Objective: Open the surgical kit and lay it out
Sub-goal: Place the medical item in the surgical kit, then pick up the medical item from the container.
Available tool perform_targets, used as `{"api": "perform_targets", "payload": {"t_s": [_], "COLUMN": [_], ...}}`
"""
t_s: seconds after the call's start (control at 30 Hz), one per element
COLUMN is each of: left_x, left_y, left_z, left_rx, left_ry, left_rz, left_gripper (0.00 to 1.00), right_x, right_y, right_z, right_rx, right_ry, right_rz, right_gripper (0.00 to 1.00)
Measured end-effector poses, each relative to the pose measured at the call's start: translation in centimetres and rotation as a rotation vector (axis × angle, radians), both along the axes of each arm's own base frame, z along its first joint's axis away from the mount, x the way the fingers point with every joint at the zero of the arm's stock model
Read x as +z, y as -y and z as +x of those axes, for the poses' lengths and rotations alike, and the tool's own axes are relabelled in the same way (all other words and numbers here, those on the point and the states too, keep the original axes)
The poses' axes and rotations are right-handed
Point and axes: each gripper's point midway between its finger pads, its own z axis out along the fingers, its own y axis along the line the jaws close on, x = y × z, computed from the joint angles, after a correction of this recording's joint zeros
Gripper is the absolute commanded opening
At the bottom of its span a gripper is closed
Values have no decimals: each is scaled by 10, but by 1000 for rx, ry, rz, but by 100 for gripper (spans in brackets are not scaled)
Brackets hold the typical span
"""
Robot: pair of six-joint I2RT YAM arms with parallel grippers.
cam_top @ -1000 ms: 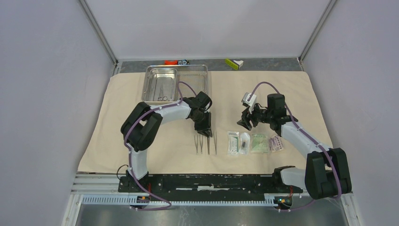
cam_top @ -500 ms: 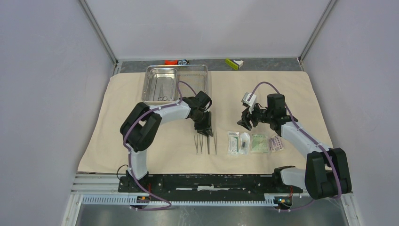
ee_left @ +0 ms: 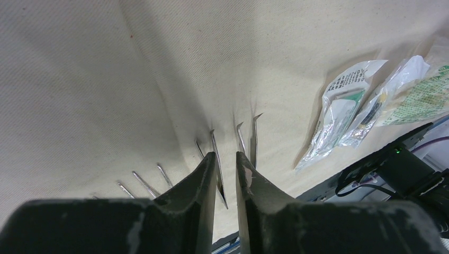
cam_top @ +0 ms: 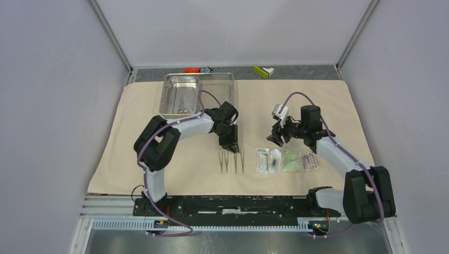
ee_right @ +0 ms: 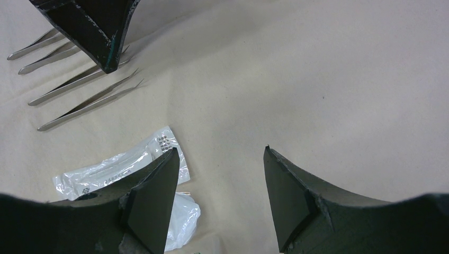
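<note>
Surgical kit tweezers [cam_top: 233, 161] and 4 packets [cam_top: 275, 160] lie in a row on the cloth wrap [cam_top: 137, 153] for easy reach. Left tool [ee_left: 225, 156] hangs over the tweezers, narrow and empty; right tool [ee_right: 219, 151] is wide and empty.

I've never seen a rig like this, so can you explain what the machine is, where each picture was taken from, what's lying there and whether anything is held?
Two robot arms, the left arm and the right arm, stand side by side. The wide picture looks down from above and behind them; the other two come from wrist cameras, so the dark wedges are each arm's own jaws. A large beige cloth lies before them. On it: a shiny rectangular steel tray at the back, four thin metal tweezer-like instruments in a row, four small sealed packets beside them. The right arm's jaws stand wide open, empty. The left arm's jaws hover over the instruments, a slit apart; whether they pinch one is unclear.
</note>
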Motion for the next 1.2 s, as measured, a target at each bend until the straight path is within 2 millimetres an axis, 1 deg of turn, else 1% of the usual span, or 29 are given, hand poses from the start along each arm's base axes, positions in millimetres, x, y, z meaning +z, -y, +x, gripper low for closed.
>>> {"api": "perform_targets", "payload": {"t_s": [0.27,0.5,0.67,0.83,0.9,0.97,1.0,1.07,1.13,1.2], "left_x": [2,20,32,45,54,67,75,90,103,115], "left_y": [0,1,-4,-18,-27,-37,-44,-57,-73,-98], "left_z": [0,5,14,40,54,70,80,97,112,129], "left_rx": [0,-1,-36,-79,-87,-92,-86,-72,-46,2], "left_ry": [5,57,154,320,399,481,523,592,632,645], "left_rz": [-4,-26,-7,71,122,168,192,228,242,233], "left_gripper": [28,30,33,51,58,67,70,79,86,94], "right_x": [0,-3,-3,-1,3,8,12,23,37,52], "right_y": [0,0,0,2,4,6,7,8,10,12], "right_z": [0,-2,-2,-1,1,4,7,14,22,31], "right_rx": [0,4,3,-8,-19,-33,-40,-54,-71,-89], "right_ry": [-1,-14,-16,-4,10,25,35,67,105,139], "right_rz": [0,-2,-3,-10,-16,-24,-28,-32,-37,-43], "right_gripper": [67,67,67,67,67,69,69,72,74,77]}}
